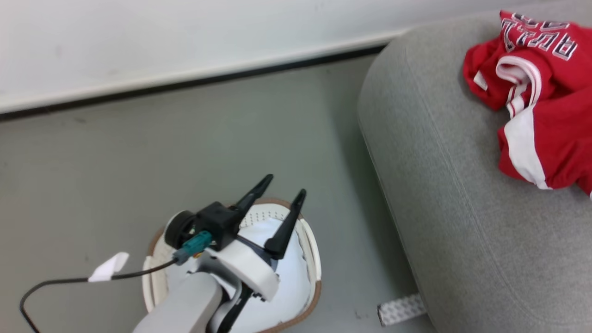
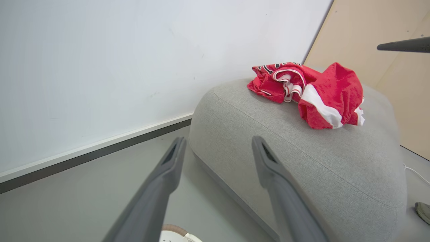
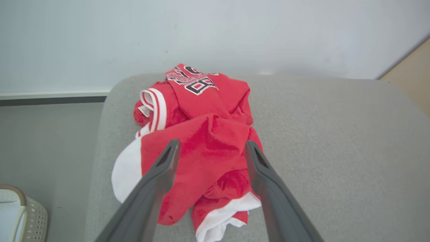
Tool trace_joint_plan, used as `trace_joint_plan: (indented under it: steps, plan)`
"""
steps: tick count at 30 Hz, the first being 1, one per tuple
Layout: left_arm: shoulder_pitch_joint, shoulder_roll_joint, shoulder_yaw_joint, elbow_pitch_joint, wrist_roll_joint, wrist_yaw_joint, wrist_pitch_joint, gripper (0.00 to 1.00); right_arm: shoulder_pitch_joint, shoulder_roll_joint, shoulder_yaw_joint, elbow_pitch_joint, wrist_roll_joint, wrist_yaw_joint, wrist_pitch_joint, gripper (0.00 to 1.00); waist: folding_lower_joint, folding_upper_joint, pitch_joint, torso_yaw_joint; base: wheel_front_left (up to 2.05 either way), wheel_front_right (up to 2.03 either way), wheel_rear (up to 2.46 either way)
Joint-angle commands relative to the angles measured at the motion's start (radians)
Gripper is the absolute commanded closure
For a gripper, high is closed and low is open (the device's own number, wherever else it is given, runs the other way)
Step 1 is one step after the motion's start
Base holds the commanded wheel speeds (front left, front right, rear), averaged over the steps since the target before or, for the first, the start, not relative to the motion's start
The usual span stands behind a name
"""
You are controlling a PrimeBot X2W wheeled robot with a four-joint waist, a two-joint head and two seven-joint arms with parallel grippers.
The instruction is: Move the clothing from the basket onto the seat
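Clothing (image 3: 201, 114) is what must leave the basket (image 1: 316, 259), so I begin with the basket, which stands on the grey floor (image 1: 231, 138) closest to the robot, near the foot of the seat (image 1: 453, 208). Its pale bottom looks bare wherever the left arm (image 1: 185, 300) does not cover it; a part of the inside is hidden under that arm, so I cannot say for certain that nothing red lies there. The left end effector (image 1: 286, 183) hangs over the basket, its two dark fingers spread wide and nothing between them, so it is released and carries nothing. A little farther, over the seat, the right end effector (image 3: 212, 144) is above the red heap; its fingers stand apart in the air, clear of the cloth, and the fabric lies slack on the cushion and does not appear pinched, so I judge it released as well. The clothing rests wholly on the top of the seat, as one crumpled pile toward the end nearer the wall (image 1: 185, 37): red cloth with white stripes and trim, and black-and-white letters turned upward at the far side. No part of it hangs over the side toward the floor, as far as these views show. In my judgement the task is nearly or fully finished: the garments are on the seat, and what is left is only, perhaps, to check the hidden part of the basket
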Motion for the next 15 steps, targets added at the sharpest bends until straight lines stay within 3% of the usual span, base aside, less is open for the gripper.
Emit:
trace_joint_plan:
  steps: [1,4,15]
  plan:
    - [0.019,0.011,0.01,0.001,-0.012,0.008,-0.007,0.0,0.019,-0.004,0.004,-0.018,0.0,-0.002,-0.017,0.0,0.0001,0.0,-0.071,0.029,0.0,0.0,0.0]
    - [0.046,0.027,0.046,-0.007,-0.019,0.03,-0.012,0.0,0.038,-0.02,0.004,-0.075,-0.017,-0.002,-0.076,0.0,0.0001,0.0,-0.126,0.051,0.0,0.0,0.0]
    - [0.204,0.075,0.212,-0.074,-0.057,0.088,-0.015,0.0,0.171,0.064,-0.064,-0.227,-0.09,-0.002,-0.268,0.0,0.0001,0.0,-0.278,0.125,0.0,0.0,0.0]
